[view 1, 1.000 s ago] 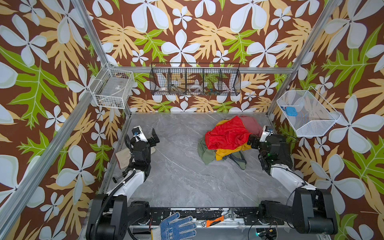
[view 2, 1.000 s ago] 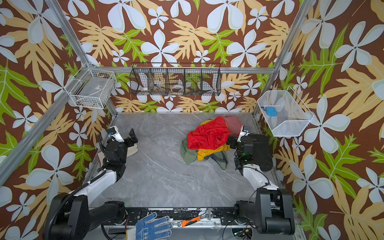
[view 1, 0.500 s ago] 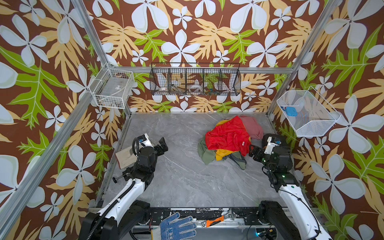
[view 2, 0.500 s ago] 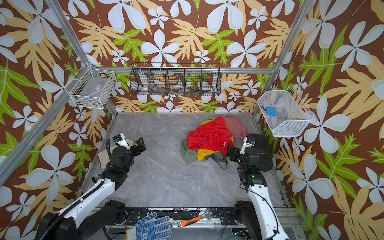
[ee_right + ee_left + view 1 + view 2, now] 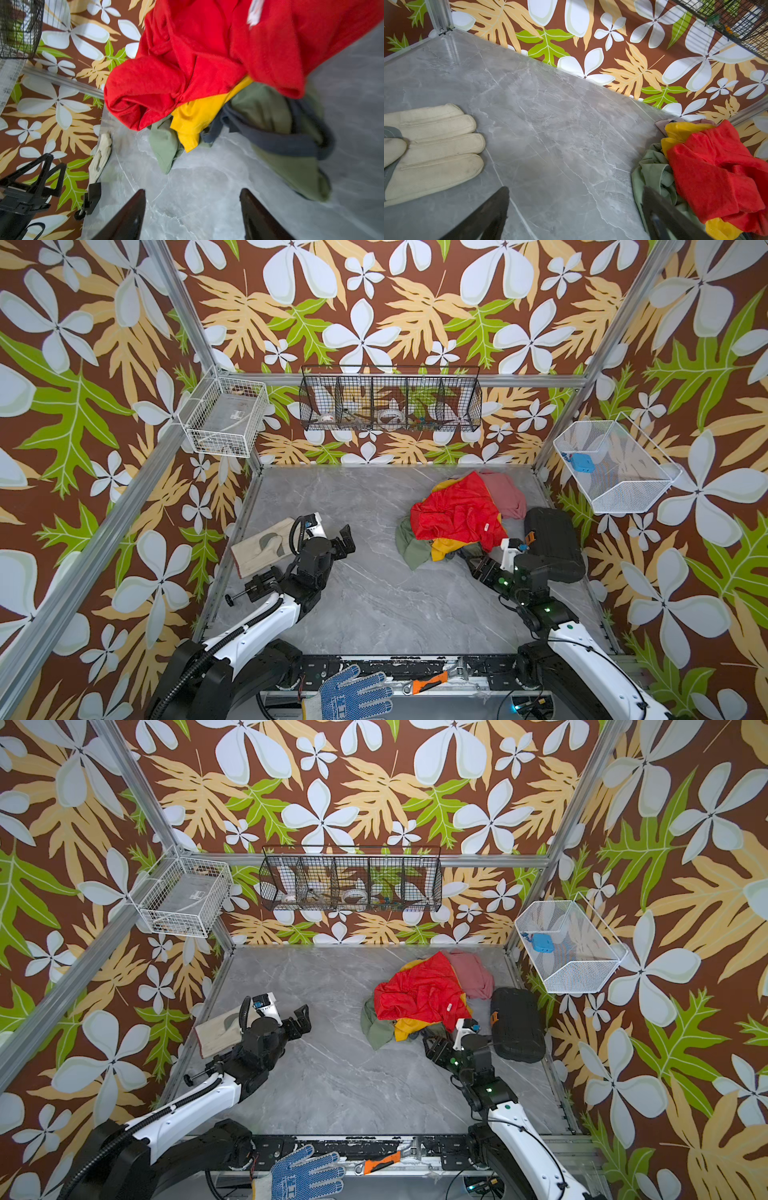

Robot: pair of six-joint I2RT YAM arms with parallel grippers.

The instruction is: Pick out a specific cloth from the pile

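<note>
The pile (image 5: 457, 516) (image 5: 419, 994) lies at the back right of the grey table: shiny red on top, olive green and dusty pink under it. The cloth (image 5: 446, 547) (image 5: 409, 1026) (image 5: 197, 118) (image 5: 679, 128), mustard yellow, pokes out from under the red at the pile's front edge. My right gripper (image 5: 476, 564) (image 5: 432, 1044) (image 5: 193, 190) hangs just in front of the pile, open, with only bare table between its fingers. My left gripper (image 5: 343, 541) (image 5: 301, 1019) (image 5: 576, 189) is open over the table, well left of the pile.
A cream work glove (image 5: 266, 545) (image 5: 436, 149) lies at the left edge. A black case (image 5: 552, 543) sits right of the pile. Wire baskets (image 5: 390, 404) hang on the walls. A blue glove (image 5: 353, 693) and an orange-handled tool (image 5: 428, 682) rest on the front rail.
The right gripper has come away from the pile's right side to its front edge, jaws somewhat narrower. The left gripper has moved right, toward the table's middle.
</note>
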